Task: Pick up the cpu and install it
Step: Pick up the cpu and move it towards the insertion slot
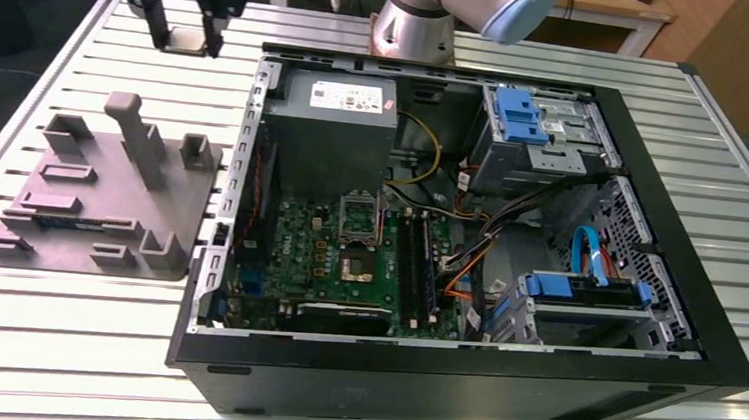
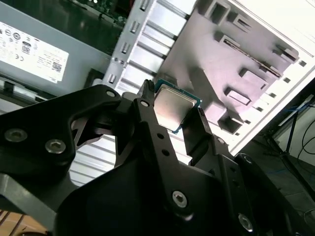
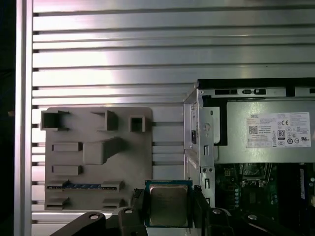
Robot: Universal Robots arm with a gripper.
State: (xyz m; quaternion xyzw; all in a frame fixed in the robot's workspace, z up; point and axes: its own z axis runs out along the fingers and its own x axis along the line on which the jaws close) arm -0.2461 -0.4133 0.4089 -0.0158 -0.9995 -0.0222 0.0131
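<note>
Slatted metal counter (image 1: 56, 345) is carrying an open PC case (image 1: 469, 378), with a grey tray (image 1: 107, 199) just beside it on the exterior view's left. Arm's gripper (image 1: 188, 33) is hanging high over the counter, past the tray's far end and outside the case wall. Its fingers (image 2: 147, 115) are pinching the cpu (image 2: 172, 110) by two opposite edges, gap only as wide as the chip. Metal lid is facing the wrist cameras, with a green edge showing round it. In the first wrist view the cpu (image 3: 169, 204) is sitting square between the fingers, touching neither tray nor case.

My read: this is the carry toward the socket (image 1: 354, 261) on the motherboard (image 1: 291, 254). Socket looks open, but I can't confirm the pins.

Doing it well:
- edge-only grip, so moving slowly and holding the chip level
- coming in over the case rim and the PSU (image 1: 335, 117) with height to spare
- watching the cables (image 1: 479, 248) near the socket on the exterior view's right
- squaring the chip to the socket while high; corner mark isn't readable here
- lowering straight, no sideways sliding, no pressing
</note>
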